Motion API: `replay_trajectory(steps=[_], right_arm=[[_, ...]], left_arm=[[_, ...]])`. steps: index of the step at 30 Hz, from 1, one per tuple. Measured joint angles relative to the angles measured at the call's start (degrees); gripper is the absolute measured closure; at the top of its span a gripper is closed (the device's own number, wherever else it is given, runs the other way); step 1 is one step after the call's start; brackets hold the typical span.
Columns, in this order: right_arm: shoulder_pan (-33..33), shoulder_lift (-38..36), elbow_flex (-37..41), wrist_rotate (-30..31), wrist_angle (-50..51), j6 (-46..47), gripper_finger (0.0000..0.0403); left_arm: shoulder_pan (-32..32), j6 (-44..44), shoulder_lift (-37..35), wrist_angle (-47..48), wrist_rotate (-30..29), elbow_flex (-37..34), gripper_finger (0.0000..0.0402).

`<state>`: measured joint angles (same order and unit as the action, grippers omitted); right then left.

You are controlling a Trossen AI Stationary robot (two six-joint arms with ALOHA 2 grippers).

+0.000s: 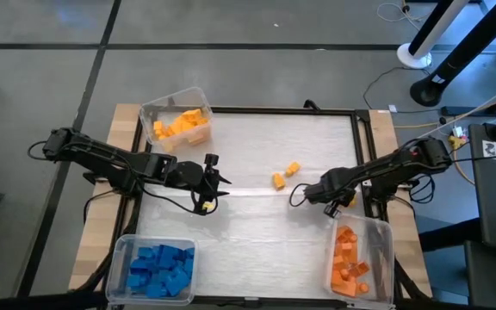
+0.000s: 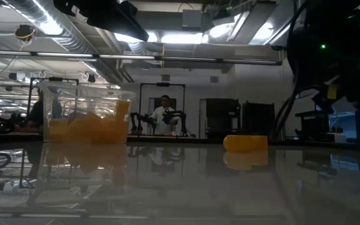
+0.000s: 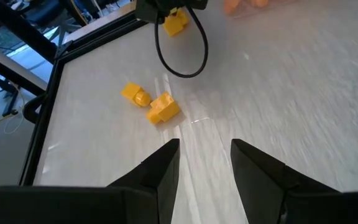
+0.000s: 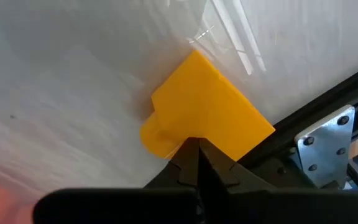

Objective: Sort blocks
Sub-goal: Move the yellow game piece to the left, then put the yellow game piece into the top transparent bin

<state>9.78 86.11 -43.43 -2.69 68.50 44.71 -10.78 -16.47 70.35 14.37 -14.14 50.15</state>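
Fingers apart on your left gripper [image 1: 222,182], mid-table, nothing between them. Two loose blocks [image 1: 284,175] lie centre (touching each other). Your right gripper [image 1: 344,198], beside them, is shut above a yellow block [image 4: 207,121].

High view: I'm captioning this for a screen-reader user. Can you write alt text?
Seen from above, two dark arms reach over a white table: the right pincer is shut above a yellow block by the orange bin, and the left pincer is open mid-table. Two loose yellow blocks lie between them; bins of yellow and blue blocks sit at the left corners.
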Motion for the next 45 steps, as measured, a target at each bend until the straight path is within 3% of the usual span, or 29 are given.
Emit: replay_trajectory(steps=[11, 29, 40, 45], right_arm=[[-0.04, 0.02, -3.38, 6.08, -7.26, -1.59, 0.0402], [-0.06, 3.1, -3.54, 16.46, -43.45, -6.37, 0.0402], [-0.06, 1.65, -5.2, 20.91, -53.9, -18.69, 0.0402], [-0.04, -1.34, -8.02, 22.17, -53.13, -25.93, 0.0402]], left_arm=[[-0.01, 0.0, 0.0, -0.02, 0.01, 0.0, 0.0268], [0.01, 0.17, 0.0, -0.16, -0.01, 0.0, 0.0268], [0.01, 3.61, 0.0, -0.61, 0.01, 0.02, 0.0268], [0.74, 9.92, 0.8, -8.33, -0.01, 0.04, 0.0268]])
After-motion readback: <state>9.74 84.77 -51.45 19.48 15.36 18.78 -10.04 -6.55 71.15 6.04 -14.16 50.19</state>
